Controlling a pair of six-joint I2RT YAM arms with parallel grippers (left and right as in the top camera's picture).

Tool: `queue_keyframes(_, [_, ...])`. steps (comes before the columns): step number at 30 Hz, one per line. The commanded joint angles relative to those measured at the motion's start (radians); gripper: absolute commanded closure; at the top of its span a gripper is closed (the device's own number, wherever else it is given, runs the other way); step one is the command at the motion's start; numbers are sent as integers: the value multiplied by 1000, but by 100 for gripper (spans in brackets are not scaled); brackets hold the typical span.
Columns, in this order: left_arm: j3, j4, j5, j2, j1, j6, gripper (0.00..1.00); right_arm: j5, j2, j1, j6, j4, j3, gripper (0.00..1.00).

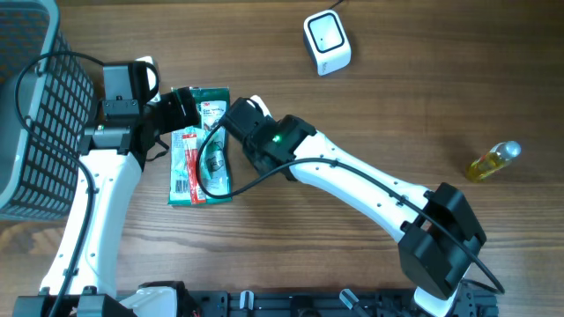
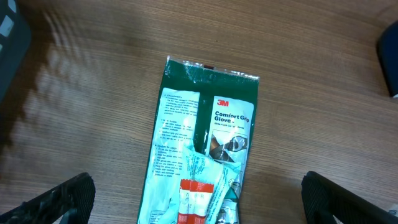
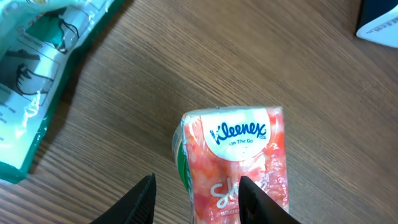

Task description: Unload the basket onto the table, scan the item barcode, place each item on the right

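Kleenex pack (image 3: 233,155), orange-pink floral wrap, below the closing right fingers (image 3: 140,202); left fingers (image 2: 62,199) spread wide.

Soft even light falling across the wooden table (image 1: 397,106), faint soft-edged shadows lying on it, glare glinting on the film of the glove packet (image 2: 205,124), tissue pack (image 3: 239,155) reading sharp, left fingers (image 2: 59,202) blurring dark at the frame's foot.

We see a green glove packet (image 2: 205,124) just left of the right pincer (image 3: 196,180), a wire basket (image 1: 35,106) further left, and a yellow bottle (image 1: 493,161) well off to its right on the wood table (image 1: 397,106)
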Motion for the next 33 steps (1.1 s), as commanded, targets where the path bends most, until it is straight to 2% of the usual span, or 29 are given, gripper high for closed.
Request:
queue_keyframes(1, [11,3,8,-11,5,5,0,30,14,-5,1,7,-37,57])
queue_keyframes(14, [11,3,8,-11,5,5,0,29,14,-5,0,35,-76,59])
queue_keyframes(18, [11,3,8,-11,5,5,0,29,13,-5,-34,47,-79,76])
queue_keyframes(23, [11,3,8,-11,5,5,0,29,14,-5,-53,51,-79,75])
queue_keyframes(27, [11,3,8,-11,5,5,0,28,14,-5,-51,51,-79,70])
queue_keyframes(28, [11,3,8,-11,5,5,0,29,14,-5,-51,51,-79,72])
queue_keyframes(30, [11,3,8,-11,5,5,0,29,13,-5,-51,51,-79,91])
queue_keyframes(31, [11,3,8,-11,5,5,0,29,13,-5,-51,51,-79,95])
queue_keyframes(33, [11,3,8,-11,5,5,0,45,13,-5,-52,51,-78,96])
